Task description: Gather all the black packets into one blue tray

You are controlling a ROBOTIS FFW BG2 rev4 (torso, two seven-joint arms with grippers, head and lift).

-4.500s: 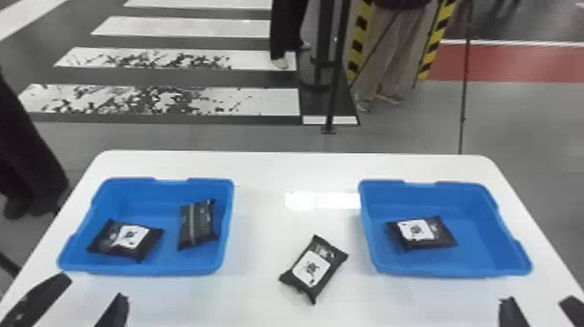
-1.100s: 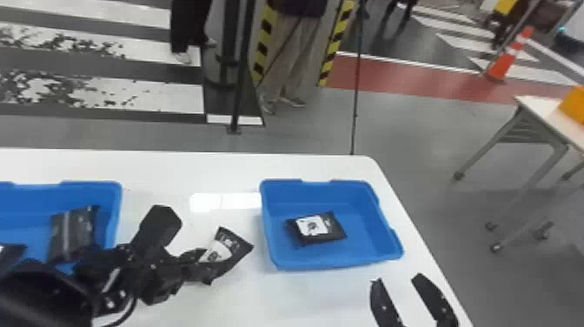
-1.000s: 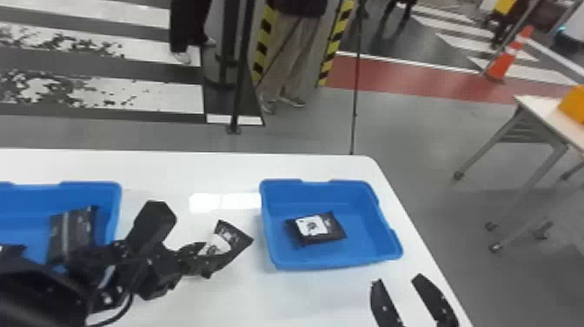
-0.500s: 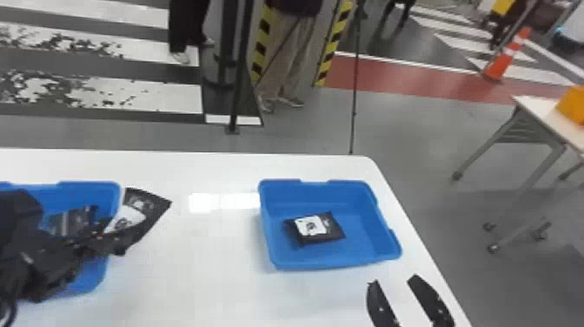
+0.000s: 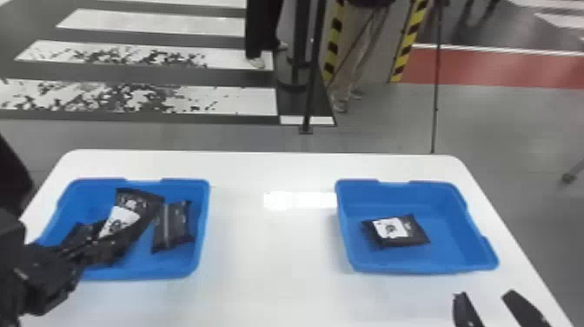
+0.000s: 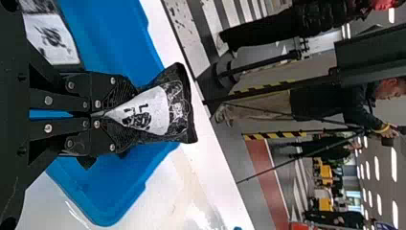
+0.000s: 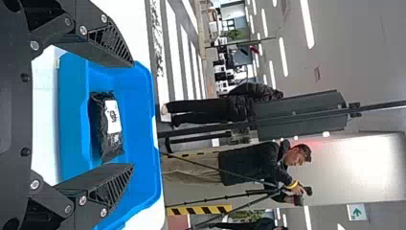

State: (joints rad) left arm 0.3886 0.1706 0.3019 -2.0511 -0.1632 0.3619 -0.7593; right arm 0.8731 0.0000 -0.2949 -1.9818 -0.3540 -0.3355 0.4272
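The black left gripper point(image 6: 127, 115) pinched a white-labelled black packet point(image 5: 126, 213) over the left blue plastic tray point(image 5: 143, 275): the placing step, I reckoned, with release due next. The right gripper point(image 7: 133, 115) hung open.

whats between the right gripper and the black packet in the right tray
Tray floor, near rim, then white table, in the head view.

From far off, I saw a bright room. Long white lamps point(image 7: 307, 24) shone on the ceiling point(image 7: 340, 72), and one wall point(image 7: 356, 163) glowed. A white shine point(image 5: 300, 200) lay on the table point(image 5: 269, 248). The floor point(image 5: 499, 130) looked darker than the table.
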